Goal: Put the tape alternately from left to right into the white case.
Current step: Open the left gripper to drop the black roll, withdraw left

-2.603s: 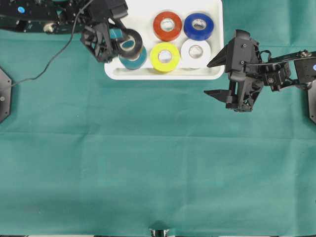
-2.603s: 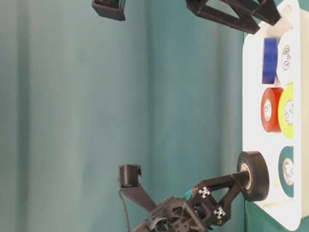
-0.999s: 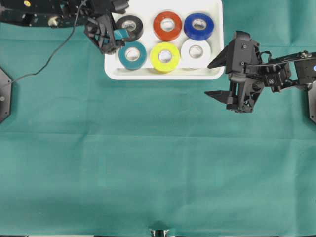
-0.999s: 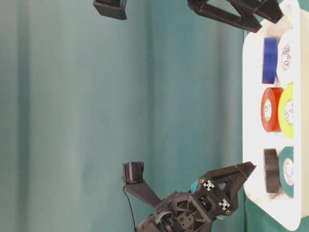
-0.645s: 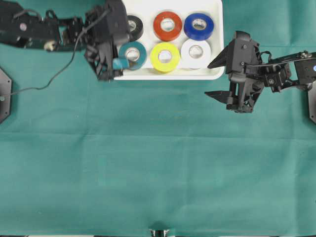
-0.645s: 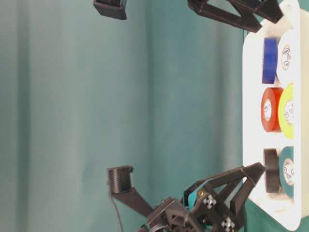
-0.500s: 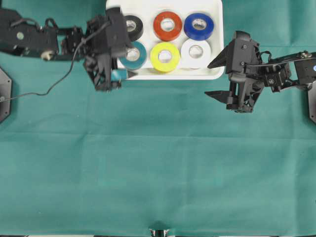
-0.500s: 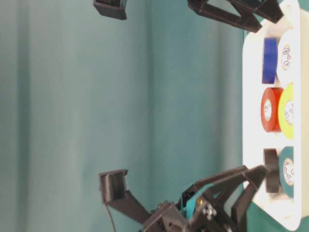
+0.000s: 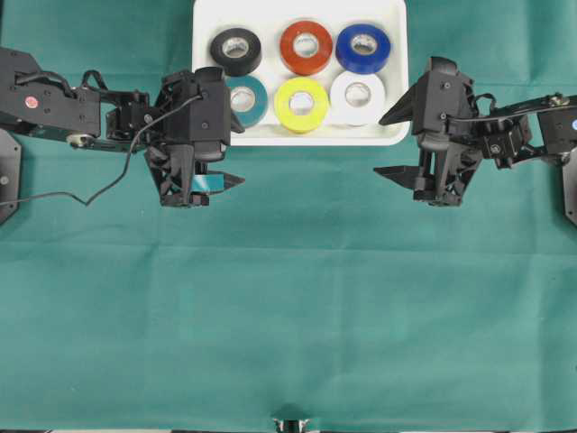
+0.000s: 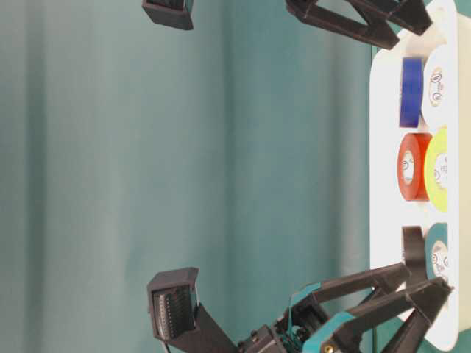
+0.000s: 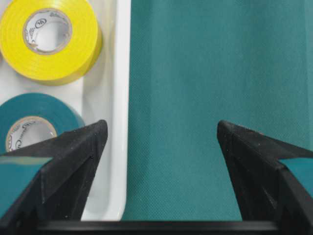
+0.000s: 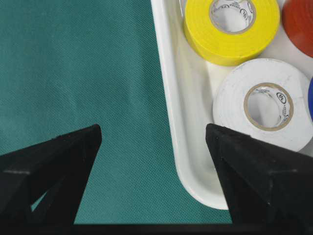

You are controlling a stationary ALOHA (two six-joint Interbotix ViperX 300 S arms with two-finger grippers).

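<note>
The white case (image 9: 297,138) at the back holds the tape in two rows: black (image 9: 235,50), red-orange (image 9: 306,47) and blue (image 9: 363,48) behind, teal (image 9: 245,99), yellow (image 9: 301,104) and white (image 9: 358,96) in front. My left gripper (image 9: 236,155) is open and empty at the case's front-left corner. In its wrist view one finger covers part of the teal roll (image 11: 54,110), the other hangs over cloth. My right gripper (image 9: 383,144) is open and empty at the front-right corner, beside the white roll (image 12: 230,107).
Green cloth (image 9: 297,298) covers the whole table in front of the case. The left arm's cable (image 9: 99,191) trails over the cloth on the left. Black mounts sit at the left edge (image 9: 7,171) and right edge (image 9: 570,185).
The left gripper let go of the black roll in the case's back-left spot, then drew back toward the front, off the case. The right arm has not moved.
</note>
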